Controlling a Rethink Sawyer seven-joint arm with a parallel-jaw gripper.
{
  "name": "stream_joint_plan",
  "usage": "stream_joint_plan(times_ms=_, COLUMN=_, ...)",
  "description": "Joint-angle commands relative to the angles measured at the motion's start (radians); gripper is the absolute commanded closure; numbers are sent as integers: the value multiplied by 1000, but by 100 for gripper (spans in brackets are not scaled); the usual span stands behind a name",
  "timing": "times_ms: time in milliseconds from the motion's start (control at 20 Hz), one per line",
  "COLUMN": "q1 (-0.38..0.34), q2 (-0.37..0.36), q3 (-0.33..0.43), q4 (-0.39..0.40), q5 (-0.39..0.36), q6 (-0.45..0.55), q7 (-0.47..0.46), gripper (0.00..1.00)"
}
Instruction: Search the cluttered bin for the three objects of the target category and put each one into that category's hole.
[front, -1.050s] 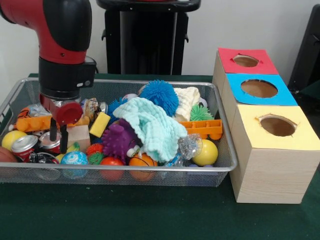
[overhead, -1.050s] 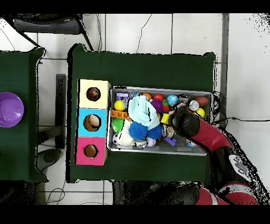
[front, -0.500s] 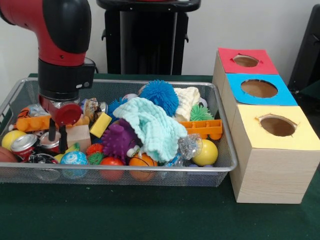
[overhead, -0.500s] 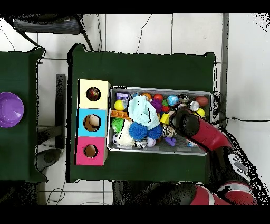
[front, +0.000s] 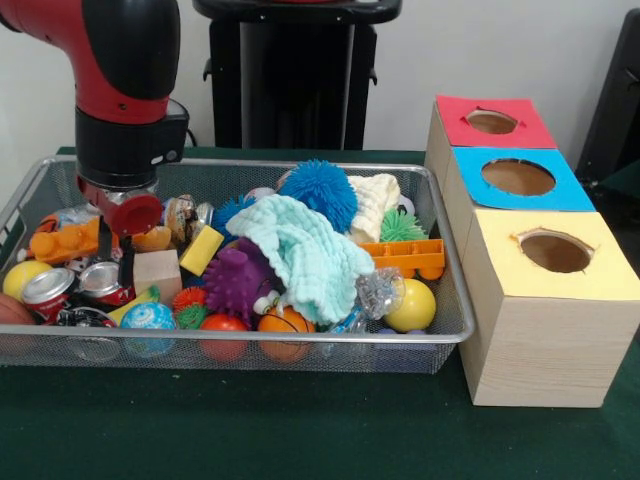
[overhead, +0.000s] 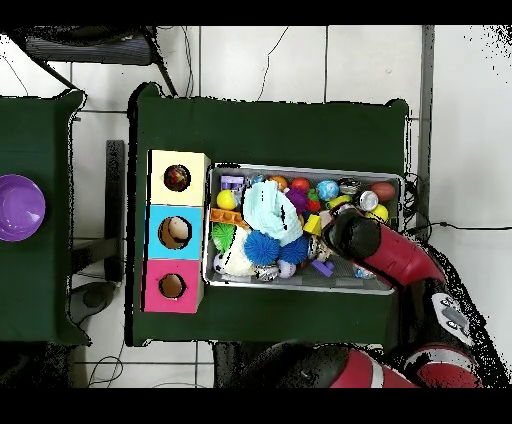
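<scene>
A wire bin (front: 250, 163) holds mixed toys. At its left end my gripper (front: 115, 268) hangs open, its black fingers (front: 127, 270) reaching down among the clutter with nothing held between them. A red can (front: 100, 283) lies just below the fingers, and a second can (front: 48, 290) lies further left. A wooden block (front: 158, 270) is right of the fingers and an orange brick (front: 65, 240) is behind them. In the overhead view my arm (overhead: 385, 255) covers the gripper. The wooden box has a red hole (front: 491, 121), a blue hole (front: 517, 177) and a yellow hole (front: 555, 251).
In the middle of the bin lie a mint cloth (front: 310, 250), a purple spiky ball (front: 238, 280) and a blue fuzzy ball (front: 318, 192). Toward the boxes are another orange brick (front: 405, 255) and a yellow ball (front: 412, 305). A purple bowl (overhead: 20, 207) sits on a side table.
My arm has moved a little over the bin's left end. The orange brick behind the fingers has shifted slightly. The fingers remain apart.
</scene>
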Motion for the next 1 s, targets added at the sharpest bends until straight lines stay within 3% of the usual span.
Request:
stream_joint_plan(times_ms=50, q1=-8, q2=10, q3=2, q4=8, q5=-68, q6=111, q7=-4, gripper=0)
stream_joint_plan(times_ms=400, q1=-41, q2=42, q3=27, q4=69, q5=-75, q6=67, q7=23, gripper=0)
stream_joint_plan(times_ms=1000, q1=-27, q2=0, q3=-21, q4=120, q5=-69, q6=213, q7=24, gripper=0)
